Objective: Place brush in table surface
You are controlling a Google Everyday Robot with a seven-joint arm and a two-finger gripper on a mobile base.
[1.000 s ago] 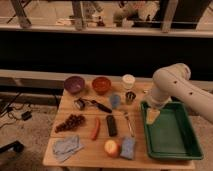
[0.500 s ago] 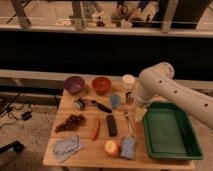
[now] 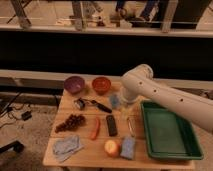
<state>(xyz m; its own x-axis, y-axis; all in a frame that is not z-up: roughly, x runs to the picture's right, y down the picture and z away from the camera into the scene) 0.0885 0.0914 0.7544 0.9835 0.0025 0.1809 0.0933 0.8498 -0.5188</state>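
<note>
Eleven or so things crowd the light-brown wooden worktop [image 3: 65, 107], and the small dish brush [image 3: 92, 105] with its round pale-grey head and tapered black handle lies flat among them, at about 10 o'clock from the worktop's middle, head toward 9 o'clock and handle tip toward 4 o'clock. Nothing grips it. The white robot arm [image 3: 155, 95] reaches in from 3 o'clock, and its gripper [image 3: 126, 106] hangs low over the worktop at 3 o'clock of the brush, fingers spread and holding nothing. A small blue object [image 3: 116, 101] stands between the handle tip and the gripper, close to both. At 11 o'clock of the brush sits a round purple bowl [image 3: 74, 84]; at 12 to 1 o'clock, a round orange bowl [image 3: 101, 84]. A bunch of dark grapes [image 3: 70, 122] lies at 7 o'clock of the brush head. At 6 o'clock of the handle are a slim orange-red vegetable [image 3: 95, 128] and, just beside it, a flat black rectangular bar [image 3: 111, 125]; a slim metal utensil [image 3: 131, 126] lies at 6 o'clock of the gripper. Along the near edge are a crumpled grey-blue cloth [image 3: 66, 146], a red-yellow apple [image 3: 112, 147] and a blue sponge [image 3: 128, 147]. A green plastic tray [image 3: 167, 145] fills the worktop's 3 to 5 o'clock side, partly under the arm.
</note>
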